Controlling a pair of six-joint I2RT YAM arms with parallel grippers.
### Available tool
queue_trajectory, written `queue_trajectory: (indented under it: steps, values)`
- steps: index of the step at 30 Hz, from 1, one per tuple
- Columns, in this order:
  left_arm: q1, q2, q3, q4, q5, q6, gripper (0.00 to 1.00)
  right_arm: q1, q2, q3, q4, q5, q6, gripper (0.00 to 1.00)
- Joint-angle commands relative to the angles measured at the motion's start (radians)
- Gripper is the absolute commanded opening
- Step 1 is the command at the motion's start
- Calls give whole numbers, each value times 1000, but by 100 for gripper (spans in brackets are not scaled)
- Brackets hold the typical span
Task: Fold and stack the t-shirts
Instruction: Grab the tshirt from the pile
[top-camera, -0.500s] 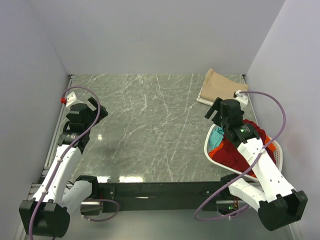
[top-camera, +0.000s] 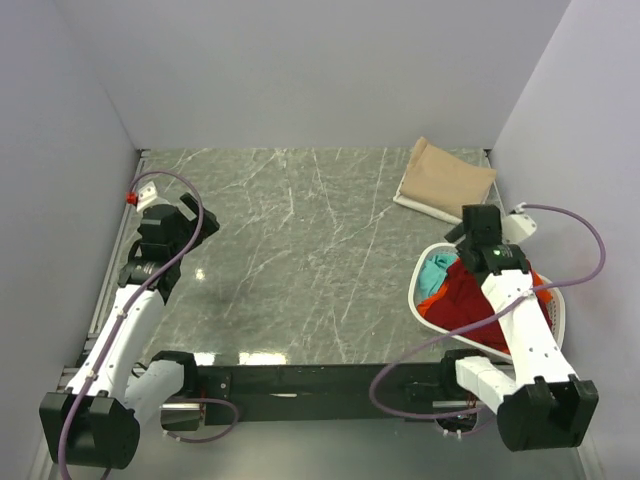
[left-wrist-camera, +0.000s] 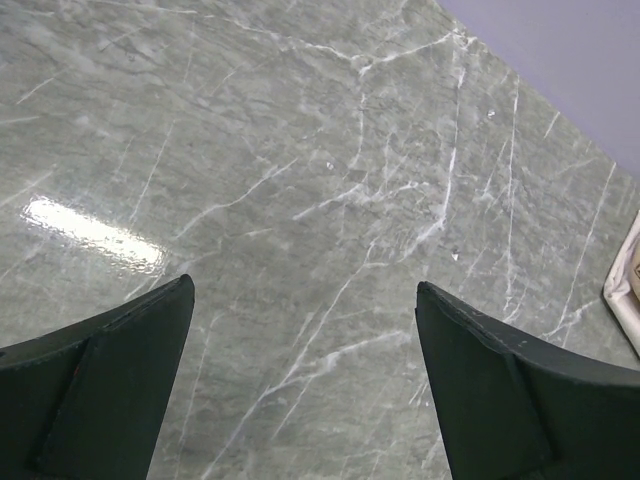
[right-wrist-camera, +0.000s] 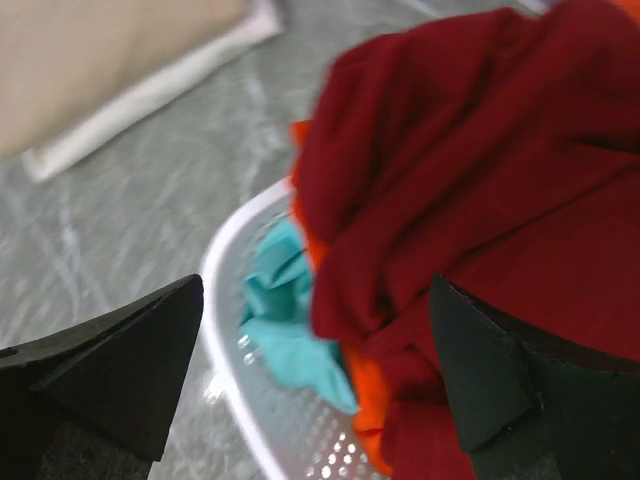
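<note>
1. Four t-shirts: tan t-shirt (top-camera: 450, 178) folded, far right of table (top-camera: 300, 230); dark red t-shirt (right-wrist-camera: 480, 180), orange-red t-shirt (right-wrist-camera: 365, 388), teal t-shirt (right-wrist-camera: 285, 322) in one laundry basket (right-wrist-camera: 215, 262).
2. My left gripper (left-wrist-camera: 302, 292), right gripper (right-wrist-camera: 315, 290): both spread wide, empty.

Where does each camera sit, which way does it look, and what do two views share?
Top external: above, behind the arms, looking down on the grey marble table; left tool and right tool show.
Left wrist: on left arm, facing the table; its open fingers show.
Right wrist: on right arm, facing the white perforated plastic basket and dark red cloth t-shirt; its fingers show.
Shared: top and right wrist show the basket and folded tan cloth t-shirt.
</note>
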Motion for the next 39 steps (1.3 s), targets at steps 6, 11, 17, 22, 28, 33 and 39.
queue_trajectory:
  steps: [6, 11, 17, 22, 28, 33, 39]
  values:
    - [-3, 11, 13, 51, 43, 14, 98, -288, 18, -87, -11, -167, 6, 99]
    - [-3, 2, 18, 33, 38, 11, 97, -320, 64, -115, 16, -230, -16, 95]
    - [-3, -29, 2, 2, 9, -3, 97, -338, 60, -129, 44, -282, -31, 54]
    - [-3, -53, -13, -2, -2, -6, 97, -340, 17, -92, 15, -288, -24, 10]
    - [-3, -38, -5, 4, 0, -3, 97, -340, -64, 55, -68, -226, -27, 0]
    - [-3, -16, -1, 20, 20, -14, 97, -340, -132, 221, -102, -160, -33, 0]
    - [-3, -13, 1, 28, 26, -12, 97, -340, -256, 347, 28, -190, -57, 0]
